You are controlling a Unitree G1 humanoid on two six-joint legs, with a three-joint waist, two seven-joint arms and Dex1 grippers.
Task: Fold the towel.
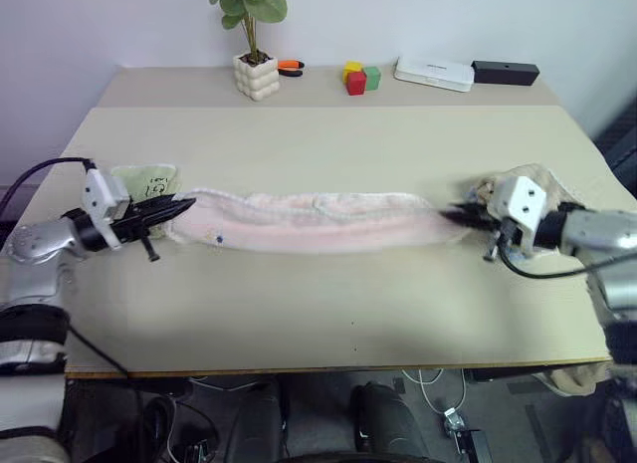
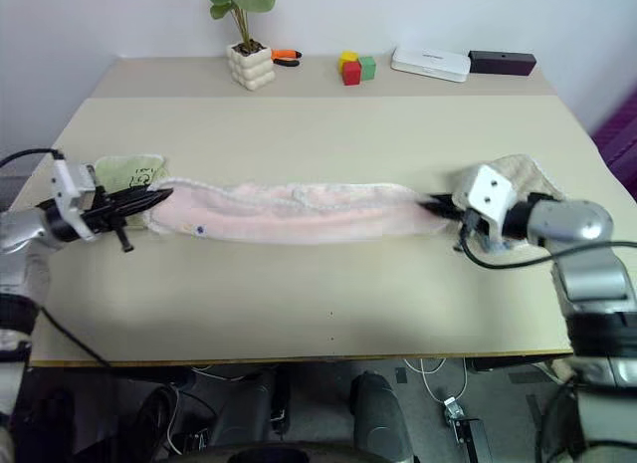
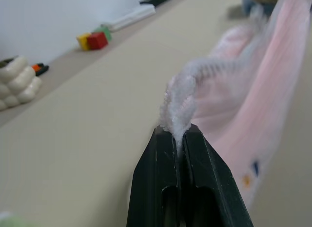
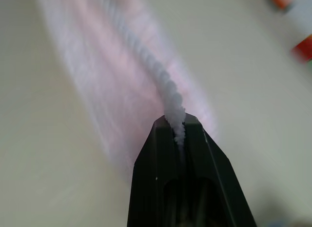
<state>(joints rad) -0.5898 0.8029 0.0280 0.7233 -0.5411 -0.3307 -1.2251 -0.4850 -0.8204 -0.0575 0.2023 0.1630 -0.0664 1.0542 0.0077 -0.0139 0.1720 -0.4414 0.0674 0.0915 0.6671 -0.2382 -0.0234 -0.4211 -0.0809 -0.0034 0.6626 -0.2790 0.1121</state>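
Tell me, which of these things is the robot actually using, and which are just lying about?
In use:
pink towel
left end effector, shut on one end
right end effector, shut on the other end

Lying about:
green towel
beige towel
potted plant
coloured blocks
white box
black box

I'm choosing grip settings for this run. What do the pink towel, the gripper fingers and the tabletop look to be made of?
The towel: soft terry cloth, pale pink; its fuzzy looped white edge bunches between the left gripper's fingers. The fingers of the right gripper: smooth black, probably moulded plastic, with a slight sheen. The table: flat, matte beige, likely laminate board, though the pictures leave that open.
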